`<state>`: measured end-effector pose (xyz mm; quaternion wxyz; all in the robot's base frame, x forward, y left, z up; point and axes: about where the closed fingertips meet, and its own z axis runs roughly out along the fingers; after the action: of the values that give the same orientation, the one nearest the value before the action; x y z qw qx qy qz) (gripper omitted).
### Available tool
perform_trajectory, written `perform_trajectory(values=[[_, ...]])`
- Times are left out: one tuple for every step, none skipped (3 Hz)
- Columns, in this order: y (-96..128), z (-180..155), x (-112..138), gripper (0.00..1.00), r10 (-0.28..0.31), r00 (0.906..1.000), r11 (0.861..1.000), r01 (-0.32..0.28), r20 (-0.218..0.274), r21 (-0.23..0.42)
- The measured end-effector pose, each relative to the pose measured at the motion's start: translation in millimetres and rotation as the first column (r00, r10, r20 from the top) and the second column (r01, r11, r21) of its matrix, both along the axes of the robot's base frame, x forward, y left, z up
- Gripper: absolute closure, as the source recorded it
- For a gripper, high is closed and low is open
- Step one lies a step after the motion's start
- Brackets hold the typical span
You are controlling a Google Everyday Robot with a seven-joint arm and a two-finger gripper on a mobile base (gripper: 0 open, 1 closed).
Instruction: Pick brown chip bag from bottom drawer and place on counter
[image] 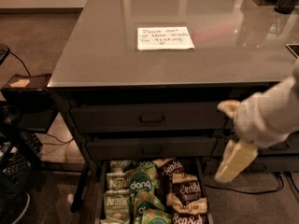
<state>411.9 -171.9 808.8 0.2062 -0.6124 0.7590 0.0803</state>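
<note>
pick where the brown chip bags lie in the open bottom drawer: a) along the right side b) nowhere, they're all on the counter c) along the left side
A: the brown chip bags fill the right side of the bottom drawer, with green bags on the left. The gripper hangs open and empty in front of the cabinet, up and right of them.

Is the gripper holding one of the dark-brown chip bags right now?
No: the cream two-finger gripper hangs empty right of the deep dark grey bottom drawer, where the dark-brown chip bags lie.
</note>
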Motion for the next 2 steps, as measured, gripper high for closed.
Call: perform_trajectory(values=[[19.3,-83.2,-12.4,0.00,0.038,0.9975,0.998,-0.035,-0.059,0.053],[29.3,-159.0,-20.4,0.00,0.038,0.9918,0.993,-0.024,-0.122,0.117]])
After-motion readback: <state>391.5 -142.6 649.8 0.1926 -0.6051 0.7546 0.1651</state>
